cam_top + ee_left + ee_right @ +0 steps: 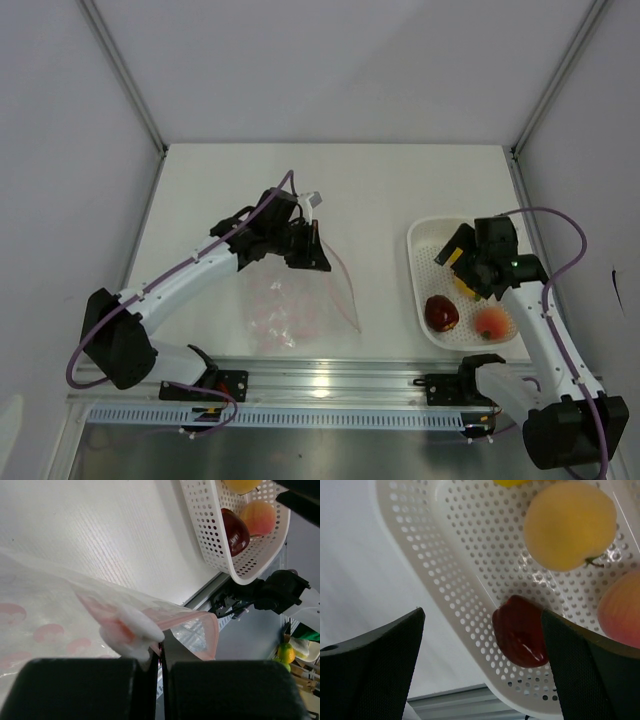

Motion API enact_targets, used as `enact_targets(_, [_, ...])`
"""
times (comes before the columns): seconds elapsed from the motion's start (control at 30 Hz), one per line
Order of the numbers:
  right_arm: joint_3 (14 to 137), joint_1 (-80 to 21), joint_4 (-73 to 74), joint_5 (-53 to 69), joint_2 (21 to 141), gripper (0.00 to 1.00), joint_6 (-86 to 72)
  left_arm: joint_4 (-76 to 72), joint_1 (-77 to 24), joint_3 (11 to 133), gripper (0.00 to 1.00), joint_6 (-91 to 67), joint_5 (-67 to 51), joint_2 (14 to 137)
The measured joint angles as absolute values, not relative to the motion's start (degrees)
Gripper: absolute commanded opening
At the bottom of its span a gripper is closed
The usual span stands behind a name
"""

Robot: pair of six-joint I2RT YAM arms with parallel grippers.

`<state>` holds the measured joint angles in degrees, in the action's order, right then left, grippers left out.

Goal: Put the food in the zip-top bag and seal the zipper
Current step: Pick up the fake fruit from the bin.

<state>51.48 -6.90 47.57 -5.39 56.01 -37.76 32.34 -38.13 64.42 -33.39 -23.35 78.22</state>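
White surface [380, 190]: the zip-top bag [295, 305] sits left of centre by the near edge. The perforated basket [425, 250] at the right edge holds the food [442, 313]. The wrist views show the grips — left tool [161, 662] clamped on the zipper [190, 616], right tool [482, 612] spread wide over the dark red piece [520, 637].

A white perforated plastic basket [427, 250] sat at the right of the white matte table [380, 190], above a silver metal rail [330, 380] along the bottom.
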Motion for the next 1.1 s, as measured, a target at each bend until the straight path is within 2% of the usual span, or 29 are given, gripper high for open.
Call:
enact_targets(0.3, [44.21, -6.90, 53.08, -7.11, 55.57, 0.99, -45.69, 31.86, -38.13, 64.38, 0.01, -33.39, -24.27, 78.22])
enact_targets(0.97, [35.22, -13.65, 48.75, -5.56, 59.33, 0.99, -51.86, 31.09, -38.15, 64.38, 0.01, -33.43, -25.45, 78.22])
enact_targets(1.03, [34.68, -13.65, 47.81, -5.54, 59.94, 0.97, -51.88, 30.98, -38.15, 64.38, 0.01, -33.43, -25.67, 78.22])
enact_targets(1.1, [34.44, -13.67, 47.09, -5.56, 60.20, 0.89, -51.90, 30.98, -38.15, 64.38, 0.00, -33.43, -25.71, 78.24])
